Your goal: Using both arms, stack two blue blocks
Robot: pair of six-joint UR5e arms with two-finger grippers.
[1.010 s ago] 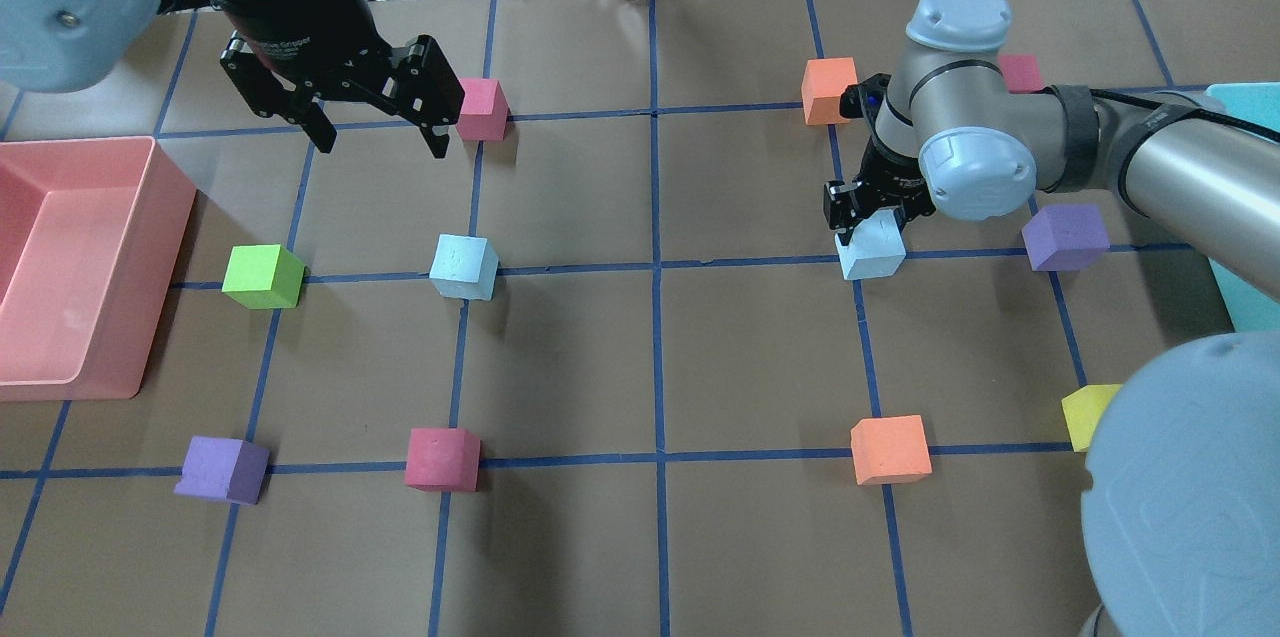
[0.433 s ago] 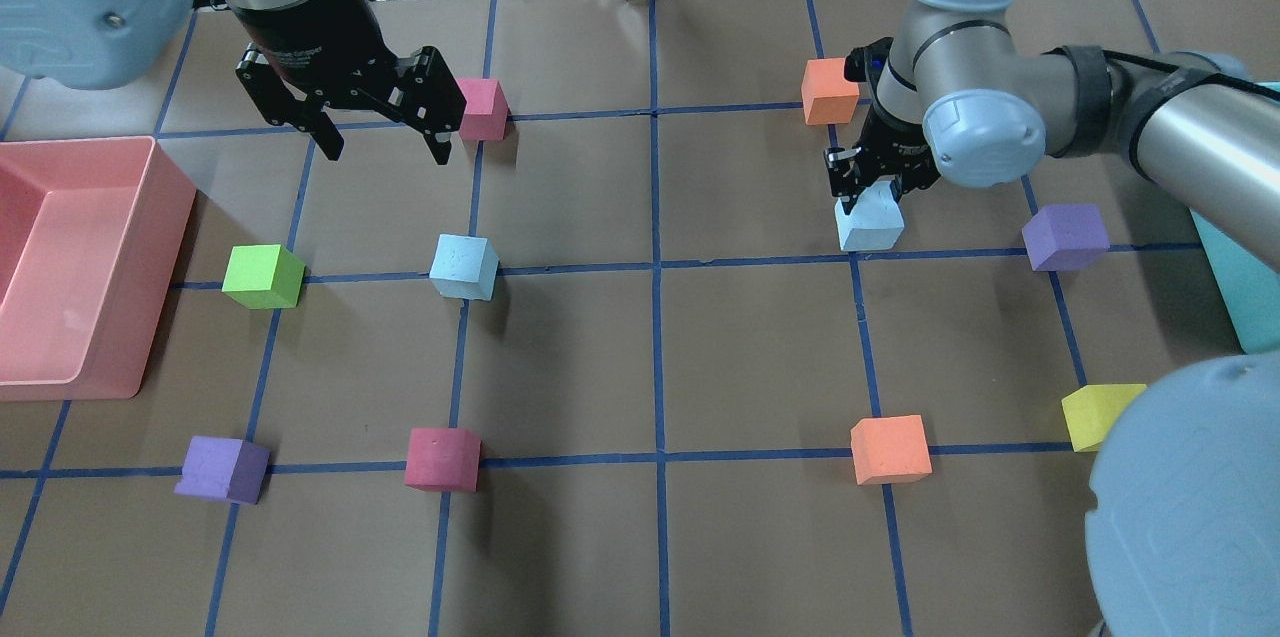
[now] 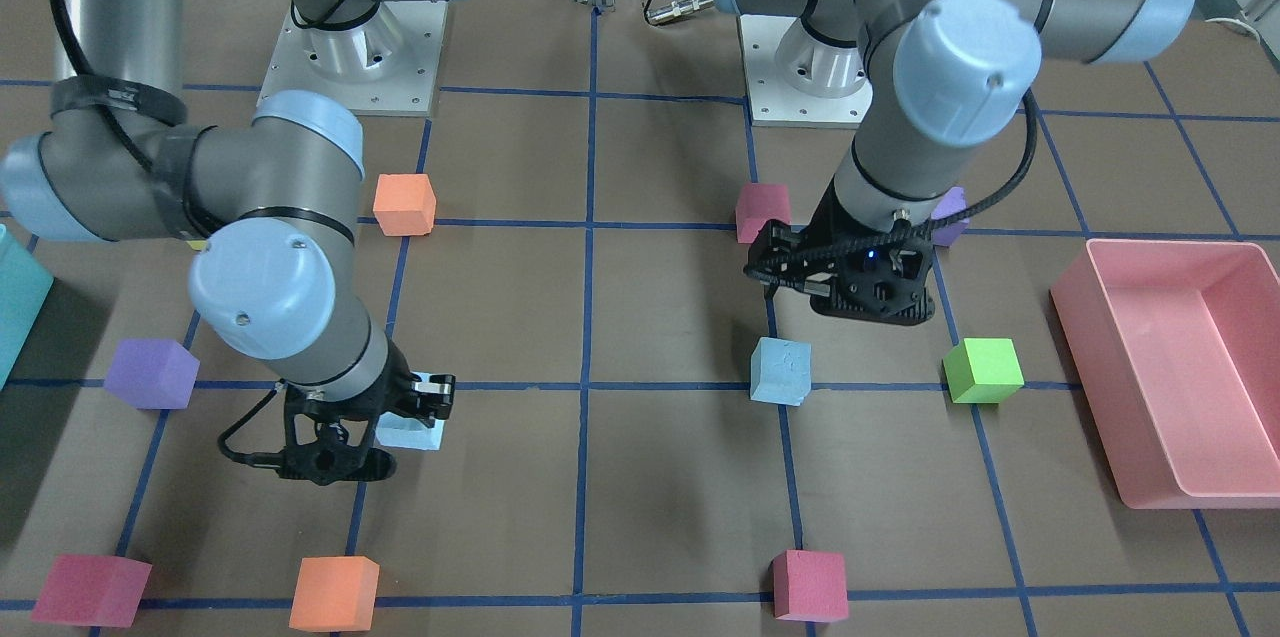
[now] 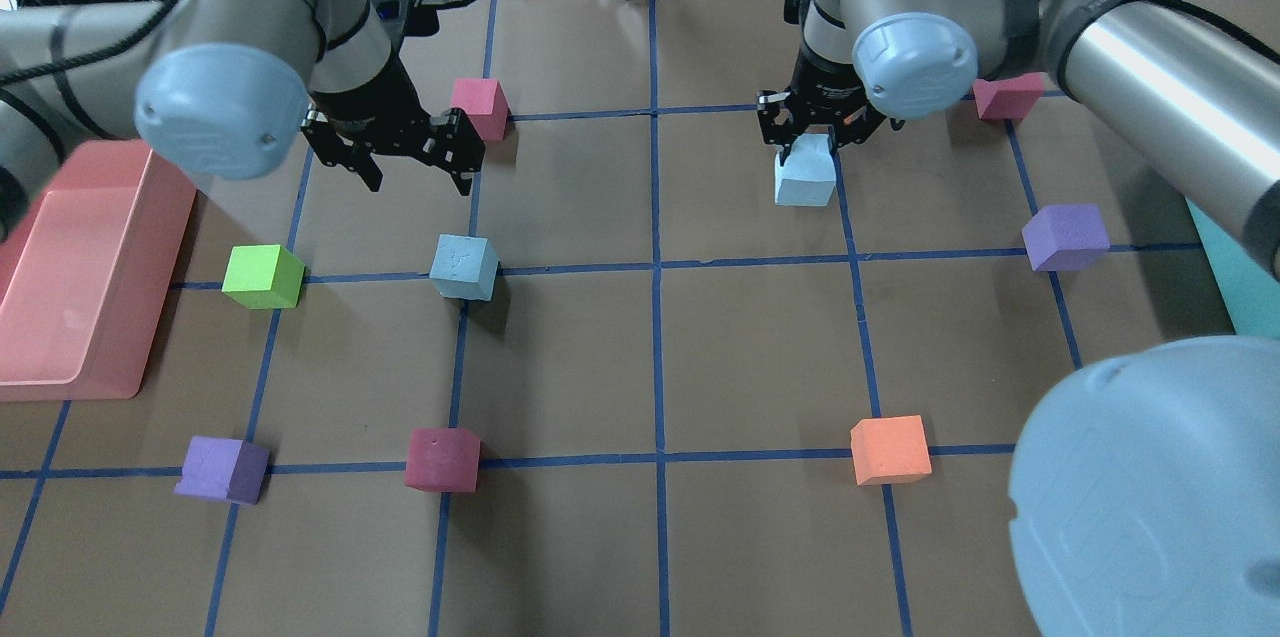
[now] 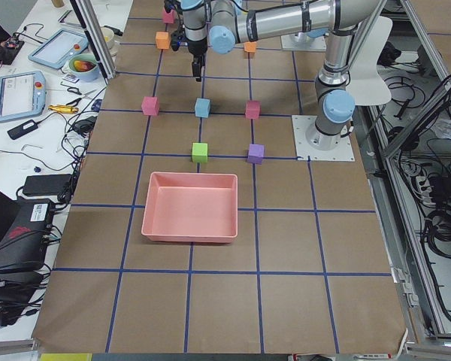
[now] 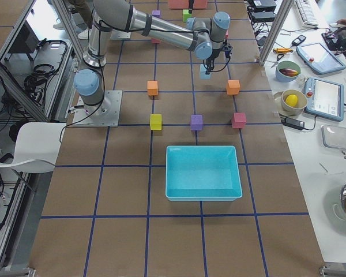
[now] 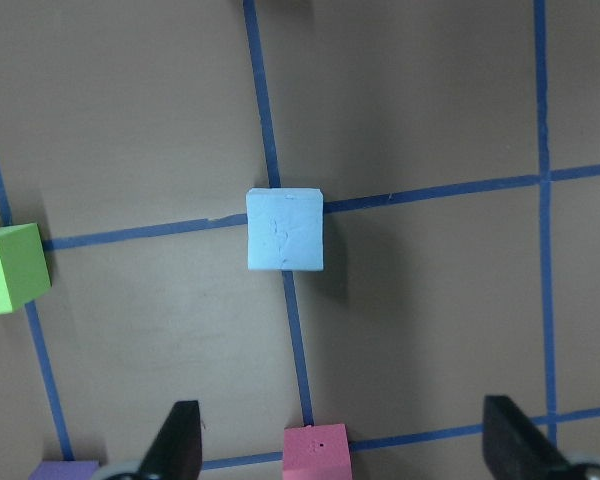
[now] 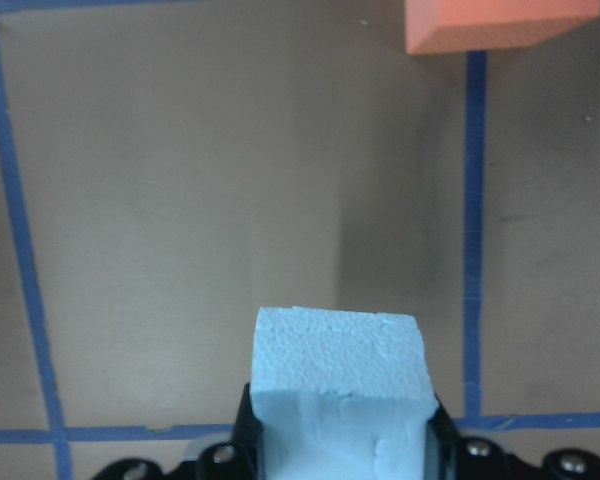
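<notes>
- The right gripper (image 4: 812, 143) is pinched on the first blue block (image 8: 338, 385). Its two black fingers press on opposite faces, as the right wrist view shows.
- The first blue block hangs below the fingers in the overhead view, in the far right part of the table (image 4: 740, 357). It is just beside a blue tape line. An orange cube (image 8: 500, 22) lies ahead of it in the wrist view.
- The left gripper (image 4: 420, 179) is spread wide and grips nothing. Both fingertips (image 7: 178, 442) show at the bottom edge of the left wrist view, well apart.
- The second blue block (image 4: 464, 267) sits upright on a crossing of tape lines in the left half of the table. It is nearer the robot than the left gripper and touches neither finger.
- A pink cube (image 4: 480, 107) stands just beside the left gripper on its far side. A green cube (image 4: 262, 275) lies to the left of the second blue block, on the same tape line.
- The two blue blocks are well apart, with the central tape line between them.
- A purple cube (image 4: 1065, 237) rests right of the first blue block and nearer the robot.
- A pink bin (image 4: 90, 357) stands at the table's left edge and a teal bin (image 6: 203, 196) at its right end.
</notes>
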